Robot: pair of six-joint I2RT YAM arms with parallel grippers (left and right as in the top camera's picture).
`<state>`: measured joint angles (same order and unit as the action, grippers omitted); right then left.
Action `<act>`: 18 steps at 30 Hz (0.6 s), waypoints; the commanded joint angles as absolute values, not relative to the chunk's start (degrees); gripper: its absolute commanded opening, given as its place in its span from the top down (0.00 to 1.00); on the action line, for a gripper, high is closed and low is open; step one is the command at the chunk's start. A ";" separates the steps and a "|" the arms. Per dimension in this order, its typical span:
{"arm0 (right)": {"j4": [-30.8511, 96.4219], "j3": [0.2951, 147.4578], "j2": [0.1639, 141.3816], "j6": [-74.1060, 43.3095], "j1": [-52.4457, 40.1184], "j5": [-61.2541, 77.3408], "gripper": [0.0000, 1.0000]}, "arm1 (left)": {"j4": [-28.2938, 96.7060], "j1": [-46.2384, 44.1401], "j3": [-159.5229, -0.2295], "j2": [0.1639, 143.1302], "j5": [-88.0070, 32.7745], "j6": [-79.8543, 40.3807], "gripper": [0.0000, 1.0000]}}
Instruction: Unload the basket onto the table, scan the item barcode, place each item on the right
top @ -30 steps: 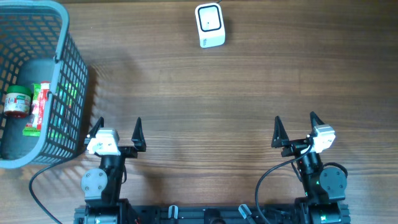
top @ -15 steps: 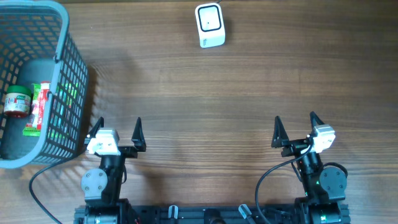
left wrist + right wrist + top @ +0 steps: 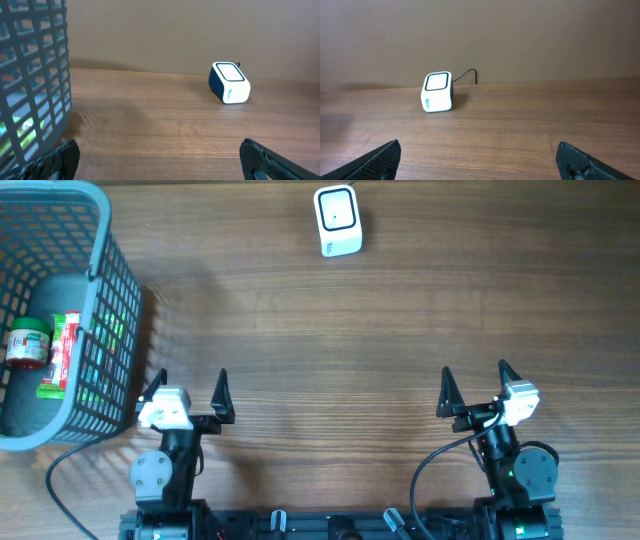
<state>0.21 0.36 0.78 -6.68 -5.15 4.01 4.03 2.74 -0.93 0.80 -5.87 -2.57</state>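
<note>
A white barcode scanner (image 3: 337, 220) with a dark-rimmed pale window sits at the far middle of the table; it also shows in the left wrist view (image 3: 229, 82) and the right wrist view (image 3: 438, 92). Items lie in the blue-grey basket (image 3: 100, 260) at the far left: a small jar with a green lid (image 3: 27, 343) and a red-and-green packet (image 3: 62, 355). My left gripper (image 3: 188, 392) stands open near the front edge, right of the basket, with nothing between its fingers. My right gripper (image 3: 475, 385) stands open at the front right, also holding nothing.
The basket wall (image 3: 30, 75) stands close on the left of the left gripper. A black cable (image 3: 467, 75) runs from the scanner toward the back wall. Bare wooden tabletop (image 3: 340, 350) lies between the grippers and the scanner.
</note>
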 commanded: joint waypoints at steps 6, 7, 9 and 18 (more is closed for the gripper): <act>-0.10 0.30 0.43 -7.60 -4.84 3.90 0.00 | 11.84 2.85 -14.57 0.93 -5.30 -13.37 0.00; -0.10 0.30 0.43 -7.60 -4.84 3.90 0.00 | 13.91 2.85 -16.80 1.52 -5.32 -14.87 0.00; -0.10 0.30 0.43 -7.60 -4.84 3.90 0.00 | 17.87 2.85 -21.37 3.38 -5.50 -17.43 0.00; -0.10 0.30 0.43 -7.60 -4.84 3.90 0.00 | 44.71 2.85 -60.31 26.57 -11.97 -16.73 0.00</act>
